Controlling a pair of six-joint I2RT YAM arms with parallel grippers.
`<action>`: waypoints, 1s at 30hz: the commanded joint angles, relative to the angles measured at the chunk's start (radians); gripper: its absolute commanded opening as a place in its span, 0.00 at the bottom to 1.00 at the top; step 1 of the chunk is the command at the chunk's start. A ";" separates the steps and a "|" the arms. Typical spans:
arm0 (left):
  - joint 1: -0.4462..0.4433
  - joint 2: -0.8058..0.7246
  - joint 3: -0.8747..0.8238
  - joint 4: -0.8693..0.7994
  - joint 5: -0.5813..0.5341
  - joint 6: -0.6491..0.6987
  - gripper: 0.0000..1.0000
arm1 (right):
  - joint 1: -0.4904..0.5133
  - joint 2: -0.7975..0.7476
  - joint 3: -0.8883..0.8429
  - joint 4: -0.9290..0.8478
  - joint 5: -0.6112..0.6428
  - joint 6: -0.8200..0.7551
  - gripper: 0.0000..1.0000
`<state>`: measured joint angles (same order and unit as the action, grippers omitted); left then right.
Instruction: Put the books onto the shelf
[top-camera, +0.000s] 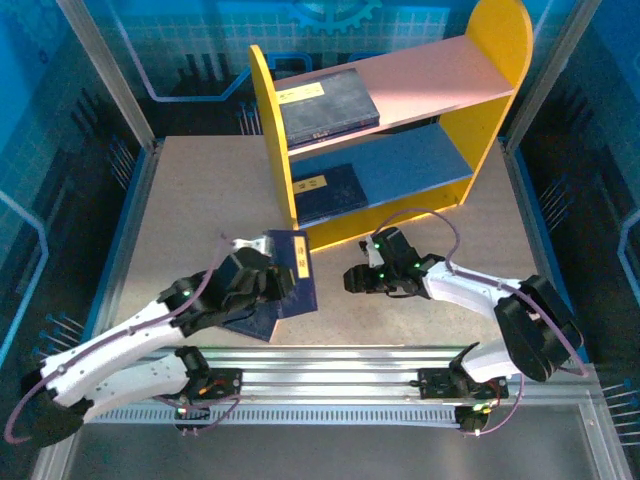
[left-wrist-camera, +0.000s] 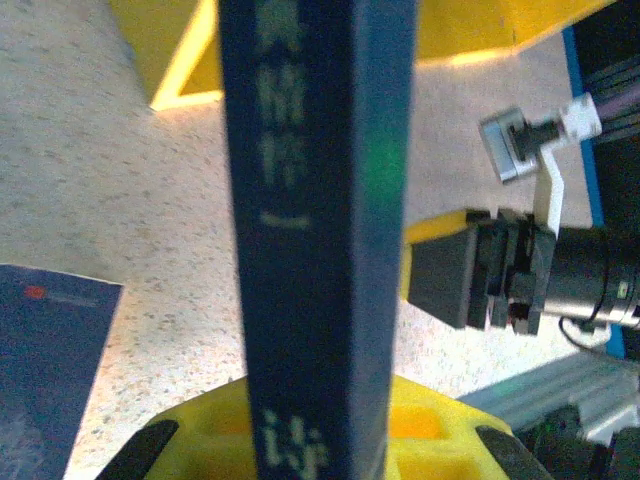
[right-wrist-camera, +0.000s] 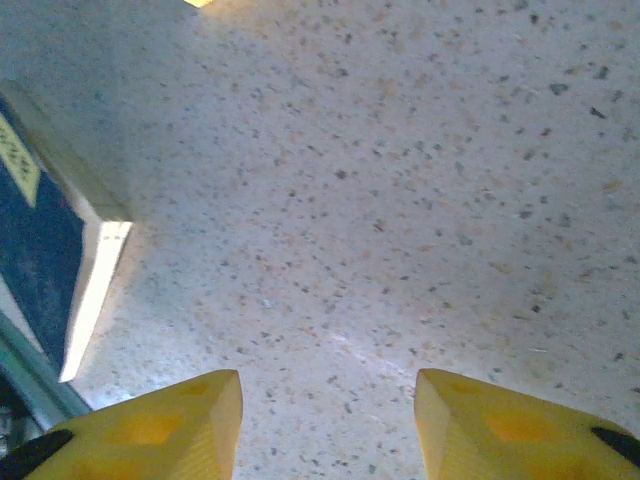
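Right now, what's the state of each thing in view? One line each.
left gripper: fingers shut on the held book.
right gripper: fingers open, empty.
held book: gripped, not yet shelved.
loose book: flat on the table, ungripped.
upper book: flat on the pink board.
lower book: flat on the blue board.
shelf: upright.

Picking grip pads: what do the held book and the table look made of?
Book: probably paper under a matte navy card or cloth cover, no glare. Table: speckled beige, stone-like or laminate, with faint sheen.
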<state>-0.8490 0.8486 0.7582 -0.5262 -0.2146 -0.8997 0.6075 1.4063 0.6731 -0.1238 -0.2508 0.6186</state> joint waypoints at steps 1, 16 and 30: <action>-0.001 -0.083 -0.035 -0.024 -0.160 -0.109 0.00 | -0.008 -0.045 -0.022 0.072 -0.082 0.032 0.53; -0.029 -0.183 -0.234 0.452 -0.547 -0.181 0.00 | 0.145 -0.168 -0.119 0.498 -0.210 0.354 0.80; -0.068 -0.098 -0.307 0.783 -0.490 -0.129 0.00 | 0.257 0.016 -0.079 0.887 -0.169 0.546 0.89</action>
<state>-0.9077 0.7399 0.4603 0.1074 -0.7128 -1.0626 0.8490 1.3869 0.5655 0.6220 -0.4267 1.1023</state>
